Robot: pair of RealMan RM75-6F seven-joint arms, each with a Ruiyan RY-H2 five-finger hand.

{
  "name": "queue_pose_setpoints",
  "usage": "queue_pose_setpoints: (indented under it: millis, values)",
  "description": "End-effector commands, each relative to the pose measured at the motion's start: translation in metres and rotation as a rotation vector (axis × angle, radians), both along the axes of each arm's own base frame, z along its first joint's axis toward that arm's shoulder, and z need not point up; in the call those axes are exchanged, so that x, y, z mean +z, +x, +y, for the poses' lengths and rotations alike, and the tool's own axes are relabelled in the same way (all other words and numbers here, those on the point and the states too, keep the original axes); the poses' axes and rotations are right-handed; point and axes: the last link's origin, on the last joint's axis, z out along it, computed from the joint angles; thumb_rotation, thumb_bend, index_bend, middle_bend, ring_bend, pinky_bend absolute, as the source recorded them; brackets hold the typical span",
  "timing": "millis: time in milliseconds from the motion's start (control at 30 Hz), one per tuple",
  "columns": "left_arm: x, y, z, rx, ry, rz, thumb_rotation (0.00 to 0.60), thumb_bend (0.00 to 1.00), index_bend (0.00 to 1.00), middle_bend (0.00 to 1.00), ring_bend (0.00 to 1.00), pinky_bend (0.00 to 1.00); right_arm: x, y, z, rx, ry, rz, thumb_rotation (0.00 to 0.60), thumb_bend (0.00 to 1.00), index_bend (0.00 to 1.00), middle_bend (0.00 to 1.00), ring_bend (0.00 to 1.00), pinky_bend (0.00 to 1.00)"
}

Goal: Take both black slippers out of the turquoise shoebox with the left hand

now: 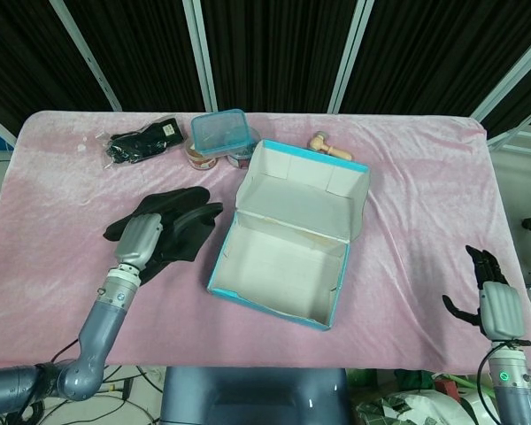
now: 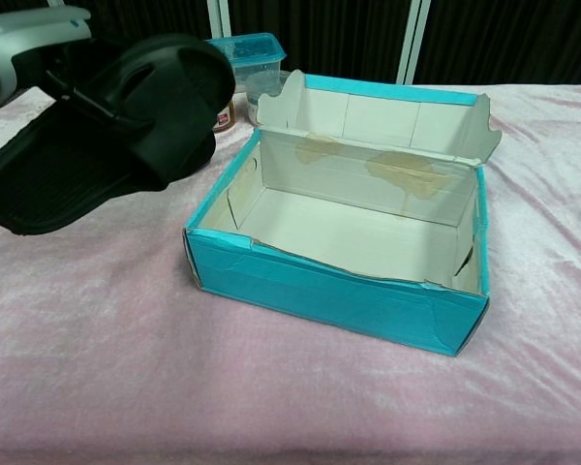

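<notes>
The turquoise shoebox [image 1: 274,305] [image 2: 329,291] stands open mid-table, its white inside empty and its lid flap up at the back. Just left of it, my left hand [image 1: 140,239] [image 2: 24,39] grips a black slipper [image 1: 193,232] [image 2: 107,136] by its strap. In the chest view that slipper hangs tilted above the cloth. A second black slipper [image 1: 146,211] lies on the table partly under the hand and the first slipper. My right hand [image 1: 488,297] hovers near the table's front right corner, fingers spread, holding nothing.
A pink cloth [image 1: 407,204] covers the table. Along the back stand a clear container with a blue lid [image 1: 219,131], two small jars [image 1: 200,160], a bagged black item [image 1: 142,142] and a wooden piece [image 1: 330,147]. Dark panels rise behind.
</notes>
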Motion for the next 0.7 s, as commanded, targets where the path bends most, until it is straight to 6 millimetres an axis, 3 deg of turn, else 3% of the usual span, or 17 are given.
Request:
queue_pose_setpoints:
  millis: [33, 133, 200, 300, 367, 500, 567, 633, 667, 700]
  values:
    - [-0.015, -0.02, 0.01, 0.079, 0.021, 0.072, 0.6, 0.35, 0.39, 0.54, 0.49, 0.58, 0.0, 0.002, -0.001, 0.006, 0.001, 0.002, 0.6, 0.17, 0.02, 0.09, 0.06, 0.24]
    - [-0.021, -0.022, 0.016, 0.101, 0.036, 0.075, 0.6, 0.21, 0.3, 0.47, 0.41, 0.5, 0.001, 0.002, 0.0, 0.006, -0.002, 0.005, 0.6, 0.17, 0.02, 0.09, 0.05, 0.24]
    - [-0.025, -0.024, 0.019, 0.1, 0.046, 0.104, 0.6, 0.05, 0.12, 0.29, 0.24, 0.36, 0.002, 0.002, 0.001, 0.002, -0.005, 0.006, 0.6, 0.17, 0.02, 0.09, 0.06, 0.24]
    - [-0.026, -0.026, 0.02, 0.086, 0.048, 0.138, 0.6, 0.0, 0.0, 0.07, 0.03, 0.13, 0.004, 0.001, 0.004, -0.005, -0.009, 0.008, 0.6, 0.17, 0.02, 0.09, 0.06, 0.24]
    - [-0.021, -0.027, 0.019, 0.07, 0.077, 0.16, 0.6, 0.0, 0.0, 0.02, 0.0, 0.05, 0.005, 0.001, 0.005, -0.006, -0.011, 0.012, 0.6, 0.17, 0.01, 0.09, 0.05, 0.24]
    - [0.001, -0.032, 0.014, 0.042, 0.165, 0.186, 0.6, 0.0, 0.0, 0.02, 0.0, 0.02, 0.008, 0.003, 0.004, 0.001, -0.017, 0.021, 0.6, 0.17, 0.01, 0.09, 0.05, 0.24]
    - [0.023, -0.042, 0.005, 0.033, 0.242, 0.207, 0.6, 0.0, 0.0, 0.06, 0.0, 0.02, 0.011, 0.005, 0.002, 0.013, -0.016, 0.04, 0.6, 0.17, 0.01, 0.09, 0.06, 0.24]
    - [0.045, -0.058, -0.008, 0.04, 0.307, 0.237, 0.6, 0.0, 0.01, 0.09, 0.0, 0.02, 0.015, 0.007, 0.0, 0.023, -0.017, 0.065, 0.6, 0.17, 0.01, 0.09, 0.06, 0.24]
    - [0.072, -0.086, -0.028, 0.095, 0.381, 0.294, 0.6, 0.0, 0.03, 0.11, 0.0, 0.02, 0.022, 0.009, -0.003, 0.042, -0.03, 0.102, 0.6, 0.17, 0.01, 0.09, 0.05, 0.24]
    - [0.083, -0.097, -0.044, 0.093, 0.389, 0.302, 0.6, 0.0, 0.04, 0.11, 0.0, 0.02, 0.024, 0.011, -0.004, 0.047, -0.03, 0.115, 0.6, 0.17, 0.01, 0.09, 0.06, 0.24]
